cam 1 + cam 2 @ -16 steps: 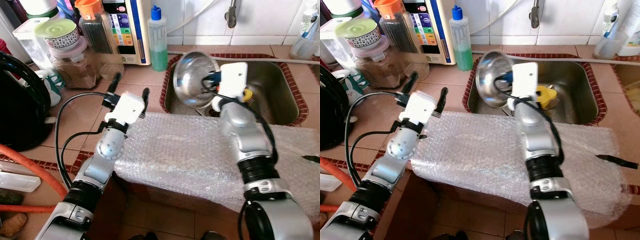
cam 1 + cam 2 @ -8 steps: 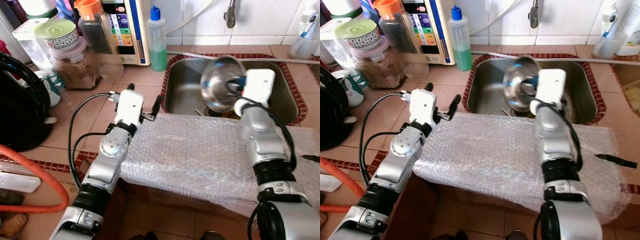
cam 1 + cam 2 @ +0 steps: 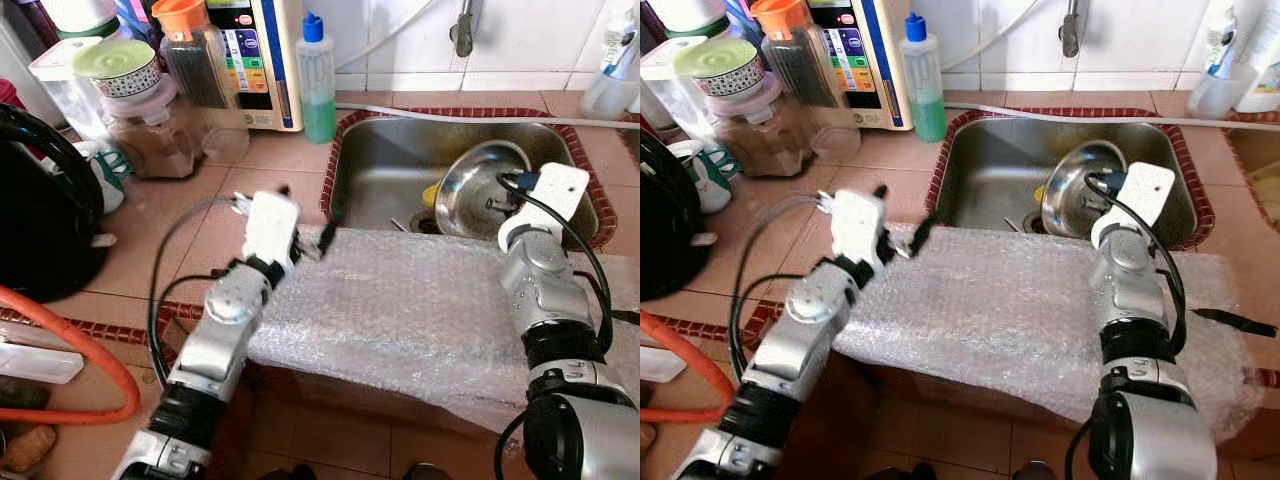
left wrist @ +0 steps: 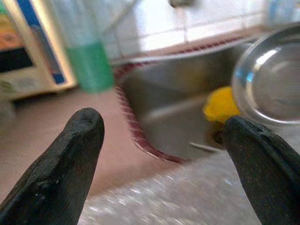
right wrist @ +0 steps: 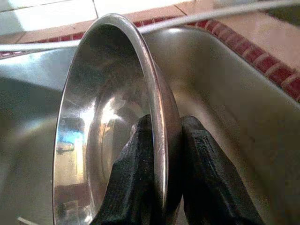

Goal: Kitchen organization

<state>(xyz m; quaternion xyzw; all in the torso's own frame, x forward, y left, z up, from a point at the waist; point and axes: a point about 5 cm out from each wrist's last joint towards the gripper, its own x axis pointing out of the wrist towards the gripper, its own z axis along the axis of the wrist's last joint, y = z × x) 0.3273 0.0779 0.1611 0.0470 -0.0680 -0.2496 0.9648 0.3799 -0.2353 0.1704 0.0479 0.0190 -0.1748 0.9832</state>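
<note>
Right gripper [image 5: 161, 187] clamped on rim of steel bowl [image 3: 478, 190], held tilted inside the sink [image 3: 385, 160]. Left gripper [image 4: 164, 140], fingers apart, hovers over bubble wrap [image 3: 400, 300] near the sink edge.

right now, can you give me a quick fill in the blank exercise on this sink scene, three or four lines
1. The right gripper pinches the rim of a steel ____ over the sink.
2. The left gripper hovers with its jaws ____ near the sink's edge.
3. The counter in front of the sink is covered with a sheet of ____ wrap.
4. The bottle with the blue cap holds a ____ liquid.

Missing words: bowl; open; bubble; green
</note>
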